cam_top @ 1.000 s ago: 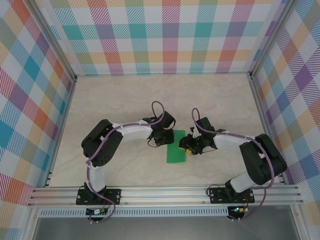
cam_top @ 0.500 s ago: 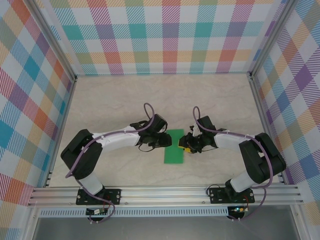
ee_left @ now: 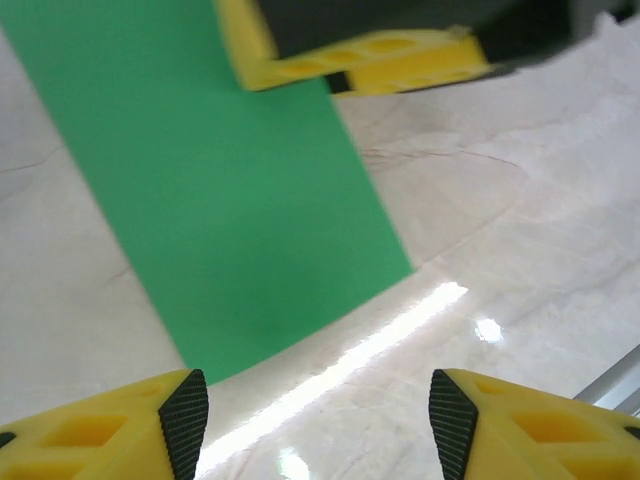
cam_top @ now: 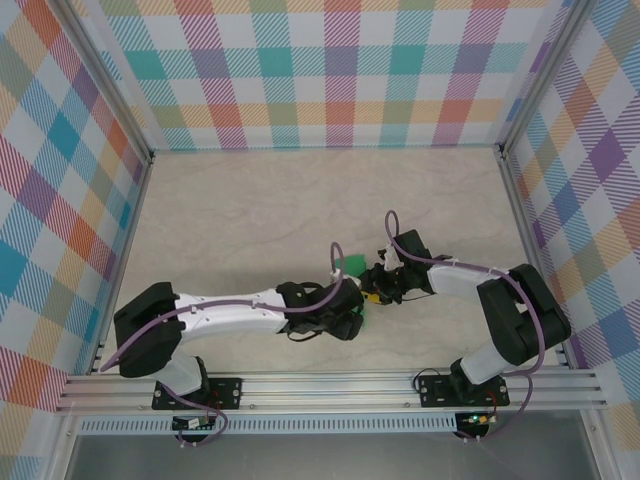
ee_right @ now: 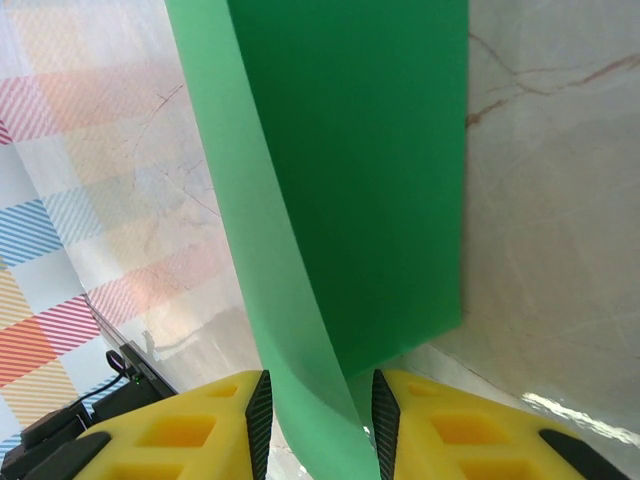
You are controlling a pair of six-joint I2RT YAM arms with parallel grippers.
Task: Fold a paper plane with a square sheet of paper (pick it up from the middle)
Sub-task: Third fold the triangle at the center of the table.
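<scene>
Apparently steadying it, the right gripper [ee_right: 318, 405] holds its jaws part open around the raised layer of the square sheet of paper [ee_right: 360, 150] while the left gripper [ee_left: 318, 420] hovers at its near end, jaws apart.

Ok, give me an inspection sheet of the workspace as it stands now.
Surface: pale marbled table, with glare patches; no damage seen.
Job's things: square sheet of paper, green, doubled into a narrow rectangle, lying on the table between the grippers. One layer curls up in the right wrist view.
Clutter: nothing seen.
Grippers: left gripper open at the paper's end. Right gripper has its jaws narrowly apart with the raised layer between them.
Cables: purple cables run along both arms; no snag seen.
Surroundings: plaid walls, aluminium frame.
</scene>
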